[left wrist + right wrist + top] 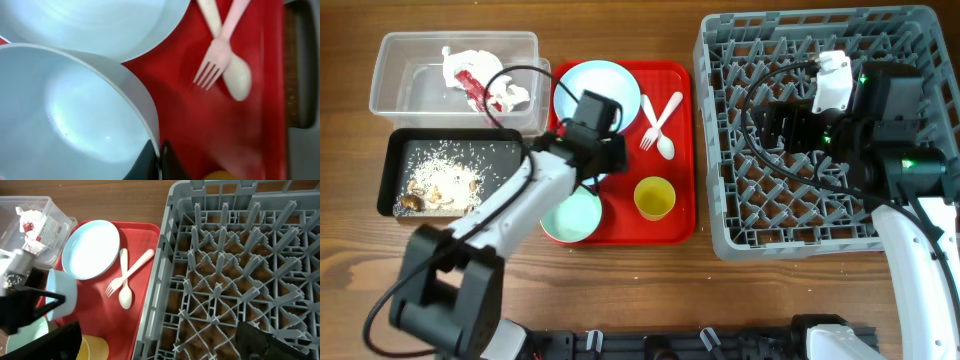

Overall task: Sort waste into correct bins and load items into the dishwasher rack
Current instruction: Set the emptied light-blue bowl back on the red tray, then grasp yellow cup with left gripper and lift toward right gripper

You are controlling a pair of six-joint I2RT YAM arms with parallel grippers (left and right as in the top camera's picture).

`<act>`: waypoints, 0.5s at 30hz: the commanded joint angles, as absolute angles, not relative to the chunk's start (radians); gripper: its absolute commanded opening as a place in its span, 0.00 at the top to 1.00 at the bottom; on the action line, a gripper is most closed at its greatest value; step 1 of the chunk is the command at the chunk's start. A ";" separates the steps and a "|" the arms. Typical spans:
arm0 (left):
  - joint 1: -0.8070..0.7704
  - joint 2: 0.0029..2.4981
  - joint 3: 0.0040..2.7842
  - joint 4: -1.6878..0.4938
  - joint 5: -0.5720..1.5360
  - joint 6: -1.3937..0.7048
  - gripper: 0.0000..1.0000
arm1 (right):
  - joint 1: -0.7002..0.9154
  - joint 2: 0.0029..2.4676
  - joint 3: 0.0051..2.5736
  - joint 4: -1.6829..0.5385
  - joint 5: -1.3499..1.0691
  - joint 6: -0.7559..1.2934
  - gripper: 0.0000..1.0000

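Clamping the rim of a blue bowl point(75, 115), left tool point(159, 155) above red tray point(260, 75); right tool point(157, 342) apart over dishwasher rack point(240, 255).

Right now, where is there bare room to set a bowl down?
The dishwasher rack looks empty. On the red tray, a strip between spoon and yellow cup is bare; its left half is crowded by plate and bowl.

- No text, label, brand, number or sign can be read in any view.
- The small red wrapper point(470, 84), in the clear tub point(386, 72) at far left, is too blurred to show any print.
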State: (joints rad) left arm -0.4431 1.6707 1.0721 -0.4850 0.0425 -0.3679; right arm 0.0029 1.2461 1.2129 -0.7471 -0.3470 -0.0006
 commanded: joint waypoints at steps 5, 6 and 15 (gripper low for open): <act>-0.476 1.693 1.097 -0.476 -0.072 -0.344 0.54 | 0.001 1.253 1.236 -0.741 -0.350 0.011 0.00; -0.476 1.681 1.110 -0.480 -0.062 -0.344 0.50 | 0.001 1.253 1.236 -0.740 -0.350 0.011 0.00; -0.476 1.561 1.147 -0.538 0.140 -0.290 0.39 | 0.001 1.253 1.236 -0.741 -0.350 0.011 0.00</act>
State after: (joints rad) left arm -0.4751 1.6073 1.1271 -0.5133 0.0479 -0.3420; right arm 0.0029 1.2461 1.2129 -0.7464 -0.3470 -0.0006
